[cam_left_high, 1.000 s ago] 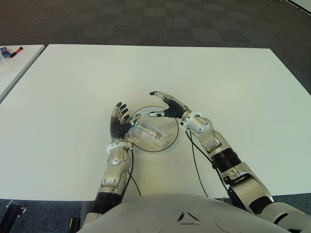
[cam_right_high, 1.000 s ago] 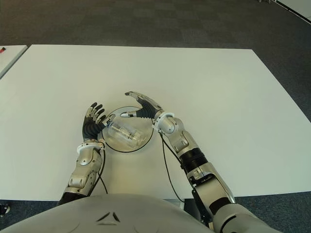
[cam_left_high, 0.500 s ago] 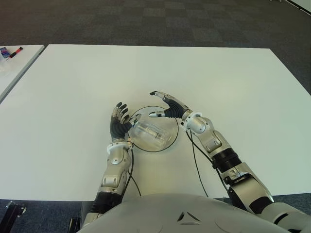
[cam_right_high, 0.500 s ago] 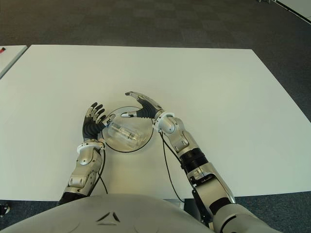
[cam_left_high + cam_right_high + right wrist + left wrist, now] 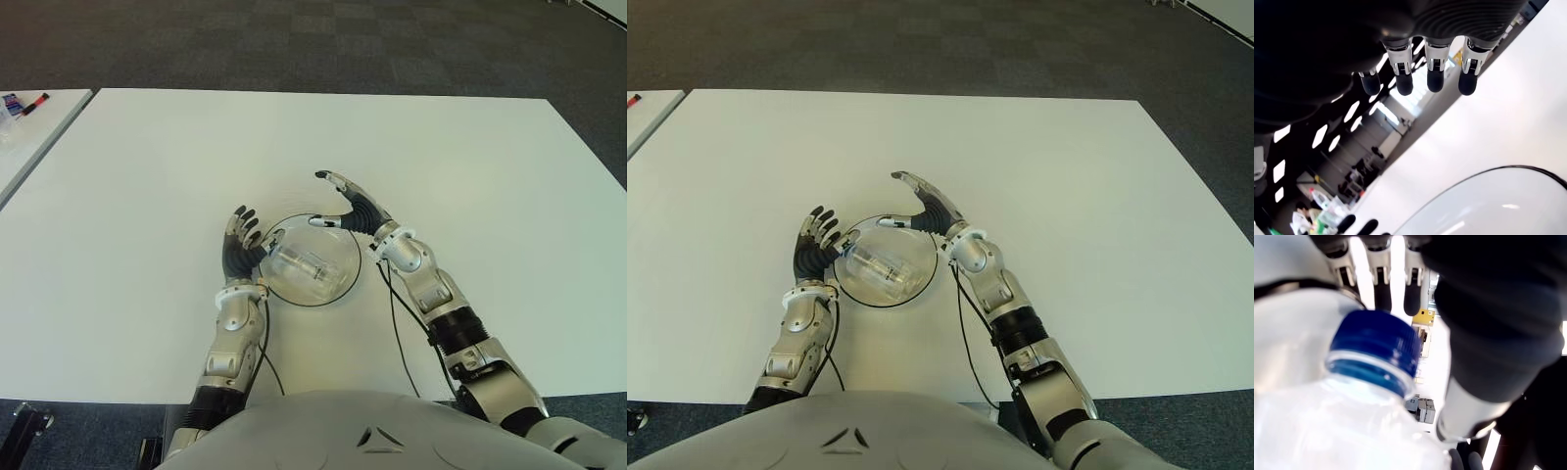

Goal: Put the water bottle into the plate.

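Observation:
A clear water bottle (image 5: 306, 267) with a blue cap (image 5: 1374, 350) lies on its side inside the round glass plate (image 5: 338, 294). My left hand (image 5: 244, 245) stands at the plate's left rim, fingers spread upward, palm beside the cap end, gripping nothing. My right hand (image 5: 347, 205) hovers over the plate's far right rim, fingers straight (image 5: 1432, 73), apart from the bottle. The right wrist view shows only the plate's rim (image 5: 1488, 181) below the open fingers.
The white table (image 5: 470, 166) stretches wide on all sides of the plate. A second table at the far left carries markers (image 5: 29, 102). Thin black cables (image 5: 397, 323) trail from both wrists toward my body. Dark carpet lies beyond the far edge.
My right hand has shifted only slightly. The bottle and my left hand have not moved.

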Tool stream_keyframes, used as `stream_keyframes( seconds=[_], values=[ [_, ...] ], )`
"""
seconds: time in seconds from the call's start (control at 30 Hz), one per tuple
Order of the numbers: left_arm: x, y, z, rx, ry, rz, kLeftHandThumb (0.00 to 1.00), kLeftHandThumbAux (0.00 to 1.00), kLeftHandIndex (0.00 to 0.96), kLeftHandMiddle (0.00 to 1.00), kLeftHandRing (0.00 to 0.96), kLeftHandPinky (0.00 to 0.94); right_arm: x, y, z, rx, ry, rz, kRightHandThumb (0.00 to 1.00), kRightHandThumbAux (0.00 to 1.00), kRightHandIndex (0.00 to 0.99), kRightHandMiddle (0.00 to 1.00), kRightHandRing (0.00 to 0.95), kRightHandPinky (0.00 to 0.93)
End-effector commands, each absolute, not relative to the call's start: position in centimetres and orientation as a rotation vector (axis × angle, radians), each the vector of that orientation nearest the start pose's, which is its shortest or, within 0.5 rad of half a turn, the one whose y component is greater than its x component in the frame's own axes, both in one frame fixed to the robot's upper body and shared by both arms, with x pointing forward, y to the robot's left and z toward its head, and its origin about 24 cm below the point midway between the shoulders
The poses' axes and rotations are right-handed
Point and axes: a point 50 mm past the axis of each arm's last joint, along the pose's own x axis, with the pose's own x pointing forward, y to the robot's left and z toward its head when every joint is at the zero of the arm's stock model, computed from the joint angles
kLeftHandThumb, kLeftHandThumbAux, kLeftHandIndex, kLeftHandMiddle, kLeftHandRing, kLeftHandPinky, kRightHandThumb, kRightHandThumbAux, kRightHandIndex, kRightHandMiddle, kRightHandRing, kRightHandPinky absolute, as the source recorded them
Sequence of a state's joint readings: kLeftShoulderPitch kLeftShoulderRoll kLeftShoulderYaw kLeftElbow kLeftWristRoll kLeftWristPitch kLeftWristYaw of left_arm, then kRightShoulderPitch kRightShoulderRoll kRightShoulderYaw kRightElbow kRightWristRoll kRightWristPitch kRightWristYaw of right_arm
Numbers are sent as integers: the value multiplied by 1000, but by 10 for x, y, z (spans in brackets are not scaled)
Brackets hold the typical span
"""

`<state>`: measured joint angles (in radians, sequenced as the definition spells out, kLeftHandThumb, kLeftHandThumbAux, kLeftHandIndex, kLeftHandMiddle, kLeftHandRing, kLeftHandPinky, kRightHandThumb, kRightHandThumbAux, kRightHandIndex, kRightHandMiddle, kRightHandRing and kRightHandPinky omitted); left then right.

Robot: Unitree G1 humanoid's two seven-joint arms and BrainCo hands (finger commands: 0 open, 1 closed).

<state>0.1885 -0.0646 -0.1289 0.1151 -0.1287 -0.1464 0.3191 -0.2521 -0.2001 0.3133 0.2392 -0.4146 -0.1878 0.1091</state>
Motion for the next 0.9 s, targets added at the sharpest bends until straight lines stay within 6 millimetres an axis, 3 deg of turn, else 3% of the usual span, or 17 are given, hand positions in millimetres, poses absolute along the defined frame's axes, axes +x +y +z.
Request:
stream_keyframes(
  seconds=[0.03,0.17,0.27,0.43,0.57,0.9],
  values=[
    [211,115,-9,-273,179,286,0,930,131,175,171,200,276,-116,28,-544,-52,355,51,493,0,0,0,0],
    [211,116,-9,-278,180,289,0,931,130,177,174,202,274,-134,-3,-323,71,214,58,596,0,0,0,12],
    [211,117,-9,-279,180,290,0,931,130,177,174,203,274,-143,-13,-224,106,149,63,671,0,0,0,20],
    [210,118,-9,-280,179,289,0,930,136,180,178,206,268,-139,-10,-73,86,101,71,745,0,0,0,26],
    [210,119,-9,-278,180,282,0,925,138,181,178,206,246,-136,4,76,50,61,74,783,0,0,0,33],
    [211,121,-9,-268,174,272,0,923,131,178,174,200,243,-137,3,208,85,-15,60,829,2,0,0,53]
  ],
)
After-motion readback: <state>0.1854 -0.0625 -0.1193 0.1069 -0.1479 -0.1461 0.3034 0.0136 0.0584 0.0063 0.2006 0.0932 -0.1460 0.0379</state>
